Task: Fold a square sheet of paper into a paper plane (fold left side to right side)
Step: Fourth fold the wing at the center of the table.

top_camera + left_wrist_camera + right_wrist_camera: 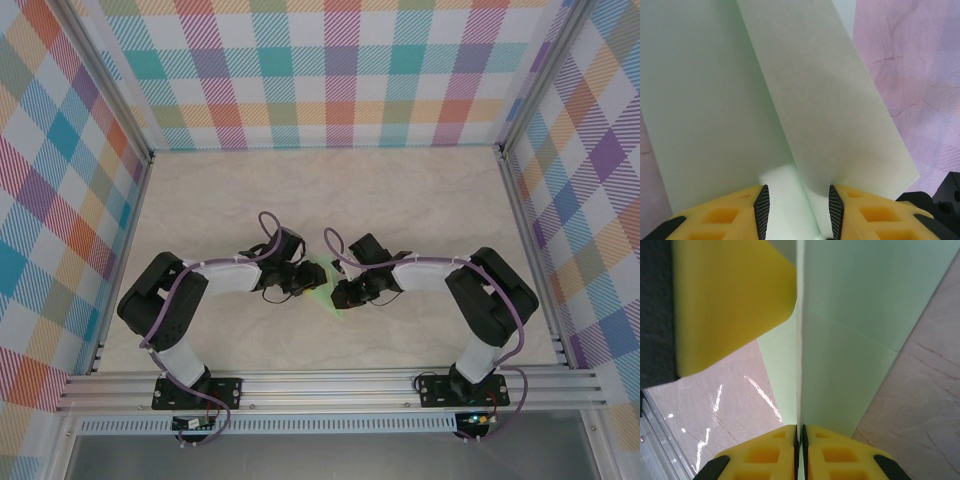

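Plainly your right gripper point(800, 429) has its jaws together, clamped on the standing edge of the paper point(855, 315), which runs off toward 12 o'clock. I judge that this grip holds the flap up so it can be carried across. Your left gripper point(796, 200) has its jaws partly apart, straddling the crease without visibly pinching, likely to steady the fold line. From above, the paper sits mid-way across the table point(300, 190), with the left gripper at its 9 o'clock and the right at 3 o'clock.

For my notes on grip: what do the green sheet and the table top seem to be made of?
The pale green folded sheet: thin matte paper, judging by its sharp crease. The beige veined table top: perhaps marble-look laminate, glossy, with light streaks.
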Available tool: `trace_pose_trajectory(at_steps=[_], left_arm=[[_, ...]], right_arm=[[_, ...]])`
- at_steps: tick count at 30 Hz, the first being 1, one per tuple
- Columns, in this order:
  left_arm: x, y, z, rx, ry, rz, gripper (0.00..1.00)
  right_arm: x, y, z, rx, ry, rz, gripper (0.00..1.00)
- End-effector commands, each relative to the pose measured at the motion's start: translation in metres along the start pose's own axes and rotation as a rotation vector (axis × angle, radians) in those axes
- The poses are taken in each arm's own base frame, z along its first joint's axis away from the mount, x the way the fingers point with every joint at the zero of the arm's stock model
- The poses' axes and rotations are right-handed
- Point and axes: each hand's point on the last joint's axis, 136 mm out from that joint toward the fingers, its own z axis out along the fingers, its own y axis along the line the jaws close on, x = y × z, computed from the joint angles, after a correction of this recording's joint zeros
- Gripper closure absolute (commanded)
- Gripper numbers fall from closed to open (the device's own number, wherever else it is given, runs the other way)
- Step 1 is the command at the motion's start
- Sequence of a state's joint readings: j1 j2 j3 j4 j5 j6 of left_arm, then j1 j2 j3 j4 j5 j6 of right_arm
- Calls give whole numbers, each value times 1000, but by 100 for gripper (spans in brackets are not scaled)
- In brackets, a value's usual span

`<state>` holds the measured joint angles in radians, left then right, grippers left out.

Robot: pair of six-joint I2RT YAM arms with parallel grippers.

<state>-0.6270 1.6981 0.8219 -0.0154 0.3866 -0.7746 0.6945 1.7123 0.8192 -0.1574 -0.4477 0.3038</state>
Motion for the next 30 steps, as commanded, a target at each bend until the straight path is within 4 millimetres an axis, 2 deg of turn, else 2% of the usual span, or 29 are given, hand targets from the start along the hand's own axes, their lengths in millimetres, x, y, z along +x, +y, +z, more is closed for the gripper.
trace_pose_trajectory(at_steps=[1,7,30], left_arm=[[-4,-7,1,8,-12,-3,61],[-4,-8,1,10,-13,-1,59],[-1,9,8,-55,-2,-13,57]], right_arm=[[4,-1,3,-21,15,17,87],[1,4,1,-43,12,10,88],[-1,1,3,-71,32,35,86]])
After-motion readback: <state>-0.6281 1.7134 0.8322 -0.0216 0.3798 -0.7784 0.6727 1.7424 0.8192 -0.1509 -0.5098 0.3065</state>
